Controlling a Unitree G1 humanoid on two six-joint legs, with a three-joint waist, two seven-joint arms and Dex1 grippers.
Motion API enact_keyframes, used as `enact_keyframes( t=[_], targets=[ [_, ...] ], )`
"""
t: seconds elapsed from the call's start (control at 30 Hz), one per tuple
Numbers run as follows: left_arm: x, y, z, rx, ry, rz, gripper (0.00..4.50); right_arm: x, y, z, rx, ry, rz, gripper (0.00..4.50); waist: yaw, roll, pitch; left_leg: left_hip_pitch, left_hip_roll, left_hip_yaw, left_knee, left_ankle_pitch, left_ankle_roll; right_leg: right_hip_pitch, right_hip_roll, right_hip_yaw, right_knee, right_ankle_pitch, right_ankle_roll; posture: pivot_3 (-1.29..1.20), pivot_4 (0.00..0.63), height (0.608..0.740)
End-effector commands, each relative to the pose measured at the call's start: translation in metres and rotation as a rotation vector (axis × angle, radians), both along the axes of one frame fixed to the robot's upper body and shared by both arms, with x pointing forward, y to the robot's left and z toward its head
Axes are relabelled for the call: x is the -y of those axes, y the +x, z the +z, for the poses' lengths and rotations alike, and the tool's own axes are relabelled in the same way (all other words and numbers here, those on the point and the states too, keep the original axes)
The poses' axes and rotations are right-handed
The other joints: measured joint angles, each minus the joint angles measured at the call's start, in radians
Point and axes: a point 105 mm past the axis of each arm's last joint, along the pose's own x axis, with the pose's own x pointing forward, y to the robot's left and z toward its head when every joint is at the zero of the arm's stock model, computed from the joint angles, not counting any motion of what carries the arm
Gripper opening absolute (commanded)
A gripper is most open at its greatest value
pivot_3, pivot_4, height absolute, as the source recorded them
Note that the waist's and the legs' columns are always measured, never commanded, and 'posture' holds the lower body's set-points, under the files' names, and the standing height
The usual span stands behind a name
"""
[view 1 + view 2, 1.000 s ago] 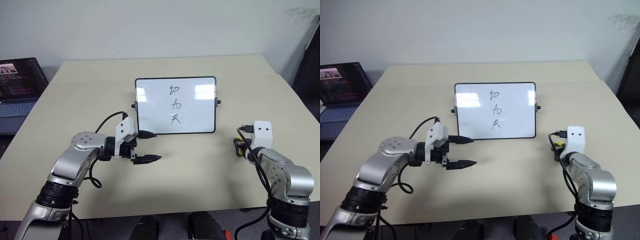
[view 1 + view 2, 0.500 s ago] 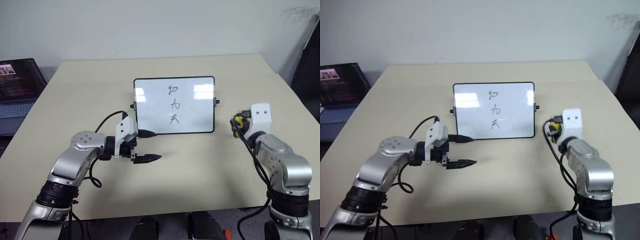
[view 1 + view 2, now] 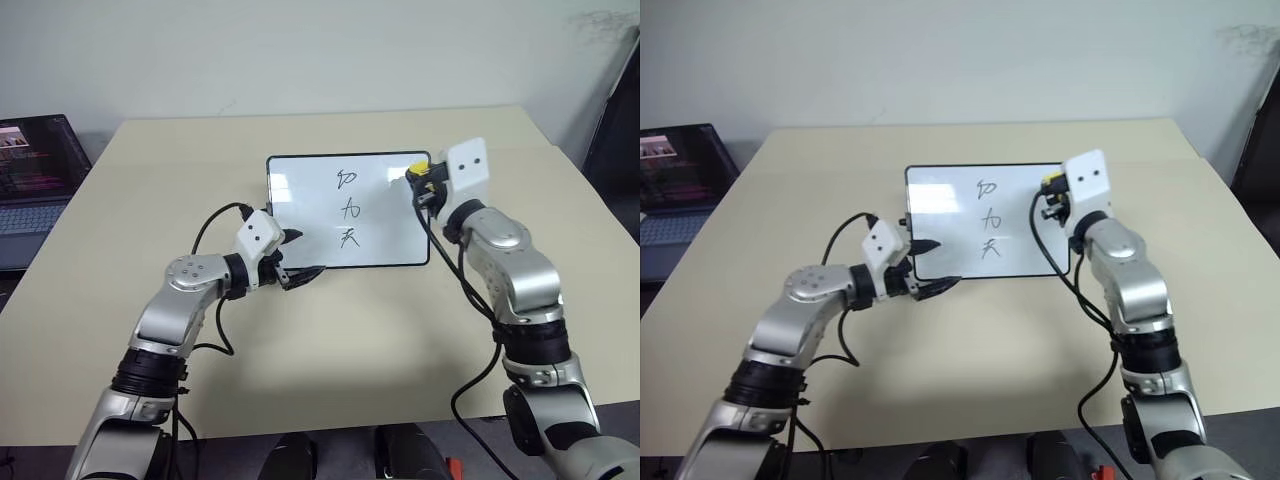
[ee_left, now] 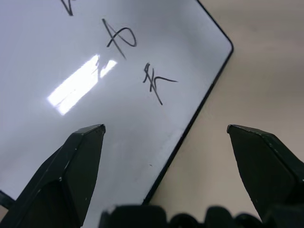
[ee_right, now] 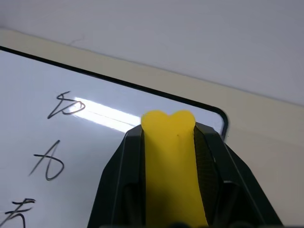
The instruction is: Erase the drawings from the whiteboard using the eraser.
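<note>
The right pincer [image 5: 169,142] clamps the yellow eraser [image 5: 171,161] at the whiteboard's [image 3: 300,200] upper right corner; the left pincer [image 3: 297,259] gapes at its lower left edge. Pressing hard on the drawings [image 3: 348,209] could tip the propped board.

Before me stands a beige table [image 3: 330,330] with a plain matt top, its far edge close to a pale wall [image 3: 300,50] that runs the width of my view. The wall is bare except for a faint smudge [image 3: 605,22] up in its right corner. At my left, beyond the table's edge, an open laptop [image 3: 35,165] sits lower down, its screen lit and dark. At my far right a dark upright strip [image 3: 622,130] stands against the wall. The light is soft and even
</note>
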Motion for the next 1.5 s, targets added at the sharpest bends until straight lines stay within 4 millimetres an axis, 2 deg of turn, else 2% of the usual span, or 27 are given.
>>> enact_keyframes(
  t=[0.03, 0.33, 0.57, 0.93, 1.23, 1.5],
  targets=[
    [-0.004, 0.002, 0.012, 0.060, -0.028, 0.069, 4.50, -0.017, 0.003, 0.029, 0.124, -0.005, 0.059, 1.07, -0.003, 0.000, 0.000, 0.000, 0.000, 0.000, 0.000, 0.000, 0.000, 0.000, 0.000, 0.000, 0.000, 0.000, 0.000, 0.00, 0.150, 0.740],
    [-0.003, 0.004, 0.009, 0.095, -0.062, 0.204, 4.50, -0.043, 0.018, 0.043, 0.205, -0.028, 0.139, 1.07, -0.010, 0.000, 0.000, 0.000, 0.000, 0.000, 0.000, 0.000, 0.000, -0.001, 0.000, 0.000, 0.001, 0.000, 0.000, 0.00, 0.150, 0.740],
    [0.015, -0.002, 0.007, 0.101, -0.110, 0.187, 4.50, -0.055, 0.028, 0.050, 0.244, -0.052, 0.173, 1.07, -0.010, 0.000, 0.000, 0.000, 0.000, 0.001, 0.000, 0.000, 0.000, -0.002, 0.000, 0.001, 0.001, 0.000, -0.001, 0.00, 0.150, 0.740],
    [0.012, -0.003, 0.005, 0.176, -0.096, 0.210, 4.50, -0.068, 0.034, 0.045, 0.256, -0.070, 0.200, 1.07, -0.011, 0.000, 0.000, 0.000, 0.000, 0.003, 0.000, 0.001, -0.002, -0.002, 0.000, 0.001, 0.001, 0.001, -0.001, 0.00, 0.150, 0.740],
    [0.005, -0.005, -0.010, 0.216, -0.038, 0.221, 4.50, -0.076, 0.037, 0.041, 0.245, -0.072, 0.224, 1.07, -0.011, 0.000, 0.000, 0.000, 0.001, 0.003, 0.000, 0.001, -0.002, -0.002, 0.000, 0.001, 0.001, 0.001, -0.001, 0.00, 0.150, 0.740],
    [-0.001, -0.004, -0.004, 0.252, -0.026, 0.234, 4.50, -0.089, 0.045, 0.025, 0.189, -0.138, 0.229, 1.07, -0.011, 0.000, 0.000, 0.000, 0.001, 0.003, 0.000, 0.001, -0.002, -0.003, 0.000, 0.001, 0.001, 0.001, -0.001, 0.00, 0.150, 0.740]
  ],
)
